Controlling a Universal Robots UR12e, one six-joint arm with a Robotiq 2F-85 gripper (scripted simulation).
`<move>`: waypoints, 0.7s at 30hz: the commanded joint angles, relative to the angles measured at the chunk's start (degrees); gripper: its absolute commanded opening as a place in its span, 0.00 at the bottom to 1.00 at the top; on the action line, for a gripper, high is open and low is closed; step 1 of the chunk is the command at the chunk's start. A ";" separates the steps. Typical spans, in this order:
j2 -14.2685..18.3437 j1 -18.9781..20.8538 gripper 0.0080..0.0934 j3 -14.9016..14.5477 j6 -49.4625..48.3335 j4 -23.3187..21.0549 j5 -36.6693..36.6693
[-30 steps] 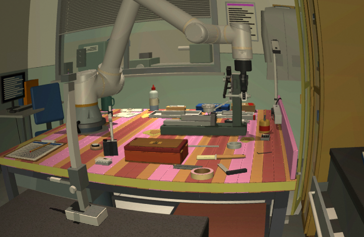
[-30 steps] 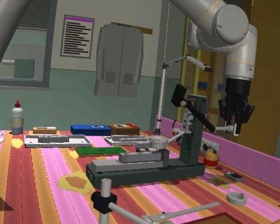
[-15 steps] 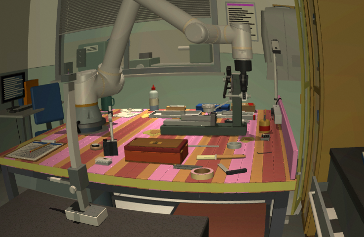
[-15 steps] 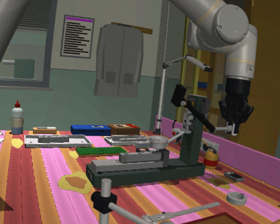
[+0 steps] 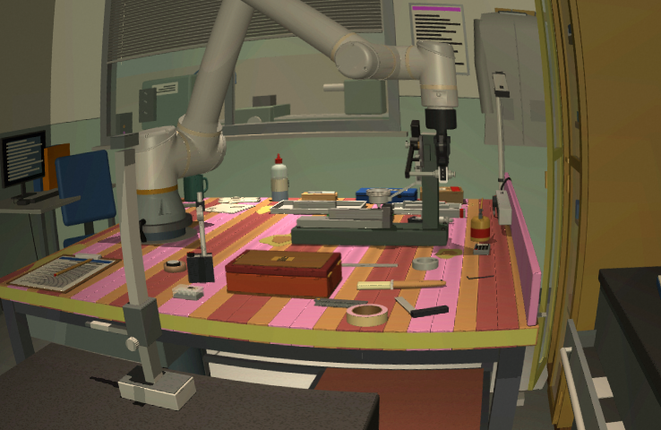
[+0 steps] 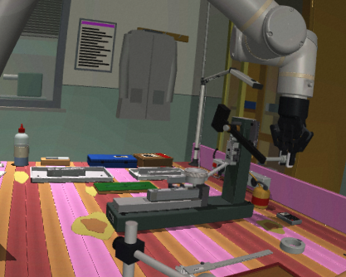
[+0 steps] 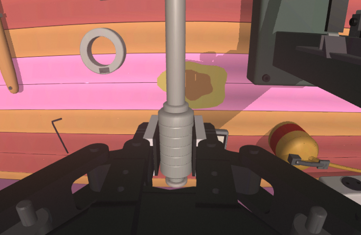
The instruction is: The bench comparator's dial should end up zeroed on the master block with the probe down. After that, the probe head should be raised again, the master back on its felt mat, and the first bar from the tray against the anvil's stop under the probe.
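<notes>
I grip the ribbed grey knob of the comparator's lever handle [image 7: 175, 147] in my closed gripper [image 7: 174, 138], to the right of the comparator's column [image 6: 239, 166] and well above the bench. The lever's rod [image 6: 273, 158] runs from the knob back to the column. The comparator [image 5: 372, 223] stands on its dark base mid-bench, with its round dial [image 6: 195, 176] hanging over a grey block on the anvil [image 6: 174, 195]. A green felt mat [image 6: 124, 186] lies just behind the base, and grey trays [image 6: 70, 173] sit beyond it.
A brown wooden case [image 5: 283, 273] sits near the front edge, with tape rolls [image 5: 367, 314], a file [image 5: 400, 285] and a grey ring [image 5: 425, 263] around it. A yellow and red oil can [image 5: 480, 228] and a pink side wall [image 5: 519, 243] stand to the right.
</notes>
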 commanded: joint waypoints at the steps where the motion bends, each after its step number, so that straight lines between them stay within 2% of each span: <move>1: -0.04 -0.02 0.00 0.13 -0.01 0.16 -0.07; 21: -0.32 -0.10 0.00 0.65 -0.10 -0.08 -0.07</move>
